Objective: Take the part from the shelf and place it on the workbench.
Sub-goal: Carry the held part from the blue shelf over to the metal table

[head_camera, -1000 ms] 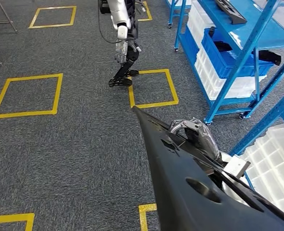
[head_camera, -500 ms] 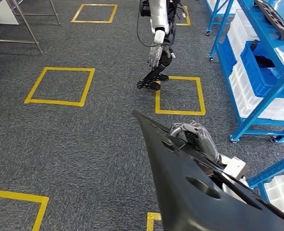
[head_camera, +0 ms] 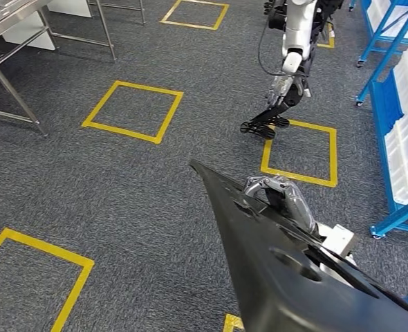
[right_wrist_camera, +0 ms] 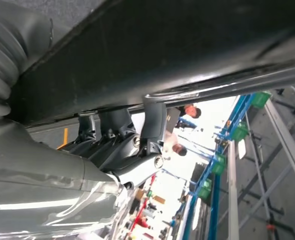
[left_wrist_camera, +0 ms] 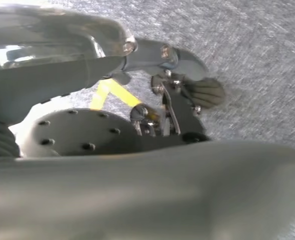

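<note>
Head view has swung from the shelves toward the table (head_camera: 14,14). Right robot hand (head_camera: 280,197) grips the part (head_camera: 275,277) (left robot hand (left_wrist_camera: 183,95): cannot tell).

Open carpet (head_camera: 139,200) ahead and to the left, only yellow tape squares (head_camera: 132,111) on it. Second robot (head_camera: 290,62) stands ahead-right, beside the blue shelving (head_camera: 395,117) along the right side. Metal table legs (head_camera: 14,90) at far left. The black part (head_camera: 275,270) carried low blocks the near right.
</note>
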